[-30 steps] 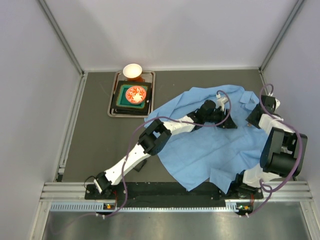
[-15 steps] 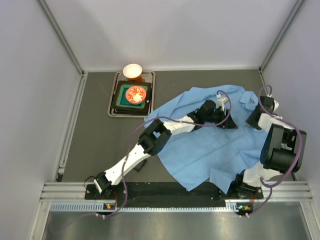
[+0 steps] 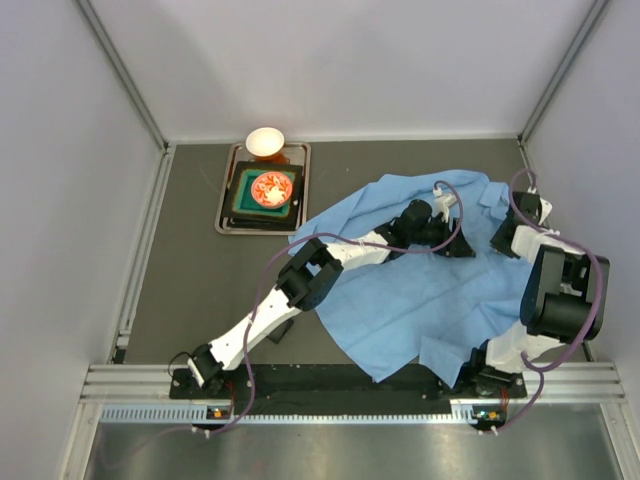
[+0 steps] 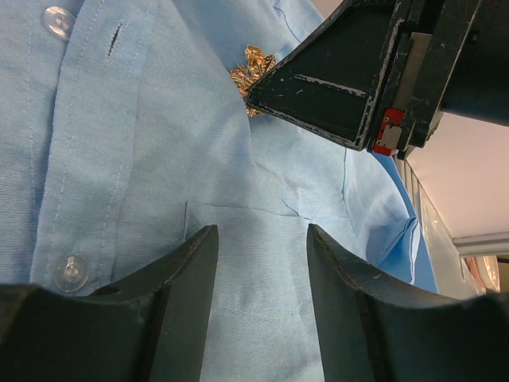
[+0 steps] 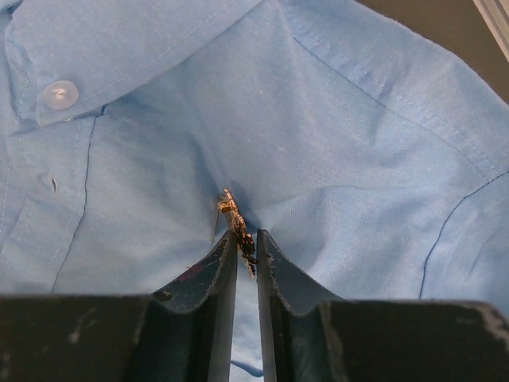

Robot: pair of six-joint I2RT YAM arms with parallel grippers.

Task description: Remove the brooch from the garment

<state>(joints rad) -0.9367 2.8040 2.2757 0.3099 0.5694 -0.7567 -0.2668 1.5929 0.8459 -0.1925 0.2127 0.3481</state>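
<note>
The light blue shirt [image 3: 430, 300] lies spread over the right half of the table. The small gold brooch [image 5: 237, 227] sits on the fabric below the collar, and the cloth puckers around it. My right gripper [image 5: 246, 239] is shut on the brooch, which stands edge-on between the fingertips. In the left wrist view the brooch [image 4: 250, 70] shows beside the right gripper's dark fingers [image 4: 334, 87]. My left gripper [image 4: 261, 239] is open, with its jaws resting on flat shirt fabric [image 4: 159, 159] a little way from the brooch. In the top view both grippers, left [image 3: 462, 248] and right [image 3: 503, 240], meet near the collar.
A metal tray [image 3: 228, 215] at the back left holds a green box [image 3: 240, 195] with a red item on it. A white bowl [image 3: 265, 142] stands behind it. The enclosure walls stand close on the right. Shirt buttons [image 4: 70, 270] show along the placket.
My right gripper has closed further. The left arm and the shirt have hardly moved.
</note>
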